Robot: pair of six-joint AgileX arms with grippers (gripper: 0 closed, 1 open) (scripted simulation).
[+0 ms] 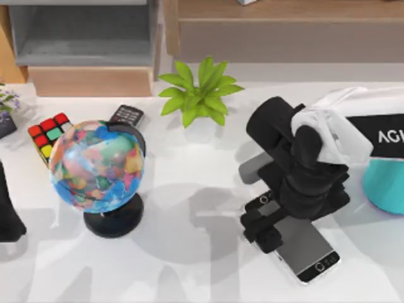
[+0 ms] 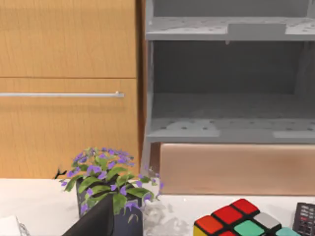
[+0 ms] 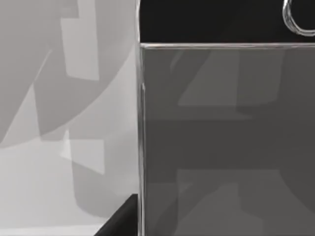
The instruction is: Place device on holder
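The device is a flat smartphone with a grey screen, black end bezels and silver edges, lying on the white table at the front right. My right gripper is down over the device's middle and covers part of it. In the right wrist view the device's screen is very close, with a black bezel beyond it and a dark part of the gripper beside its silver edge. The teal holder sits at the right edge, partly under the arm. My left gripper is parked at the left edge.
A globe on a black base stands left of centre, with a colour cube and a black keypad gadget behind it. A green plant is at the back middle. A purple-flowered pot sits at the far left, and a grey shelf lies beyond.
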